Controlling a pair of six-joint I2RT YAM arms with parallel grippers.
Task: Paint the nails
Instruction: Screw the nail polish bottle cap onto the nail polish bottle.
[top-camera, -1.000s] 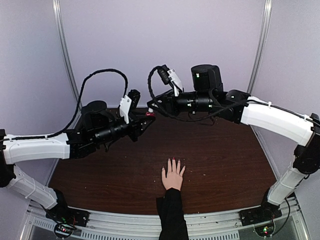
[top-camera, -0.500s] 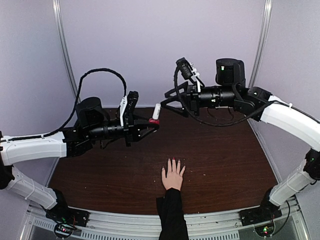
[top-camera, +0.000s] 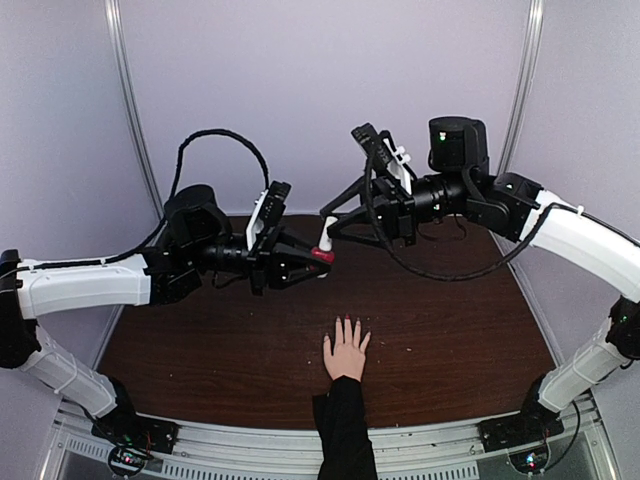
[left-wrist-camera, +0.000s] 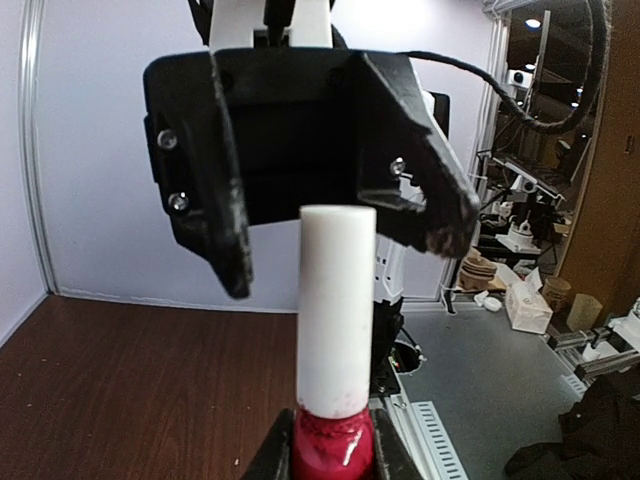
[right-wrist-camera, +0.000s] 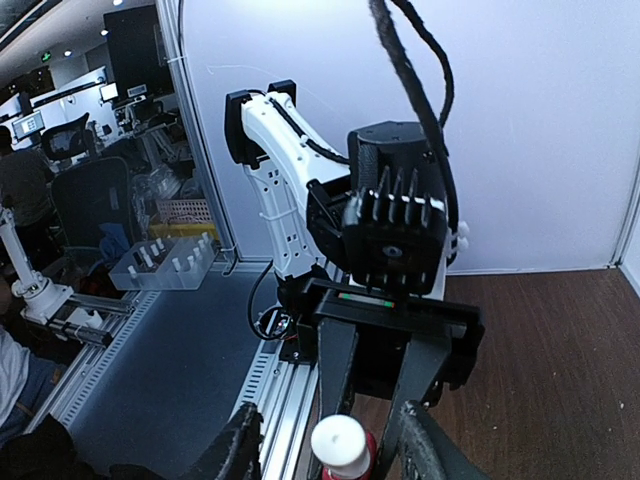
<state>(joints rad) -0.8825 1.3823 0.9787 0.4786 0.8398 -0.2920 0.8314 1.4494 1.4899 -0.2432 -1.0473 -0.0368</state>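
Observation:
A pale hand (top-camera: 346, 355) with a black sleeve lies flat on the brown table (top-camera: 450, 320), fingers pointing away. Its nails (top-camera: 346, 323) are red. My left gripper (top-camera: 318, 257) is shut on a small red bottle (left-wrist-camera: 333, 445) with a white cap (left-wrist-camera: 337, 310) and holds it in the air above the table. My right gripper (top-camera: 331, 217) is open; its jaws stand on either side of the cap tip, apart from it. In the right wrist view the cap (right-wrist-camera: 337, 441) sits between my open fingers (right-wrist-camera: 236, 445).
The table's near edge has a metal rail (top-camera: 420, 440). Both arms reach in over the back middle of the table. Beyond the table's near edge is the lab floor (left-wrist-camera: 520, 400) with benches.
My left gripper has carried the bottle to the right, toward the table's middle. My right gripper swung away to the right and up, then came back to the bottle's cap.

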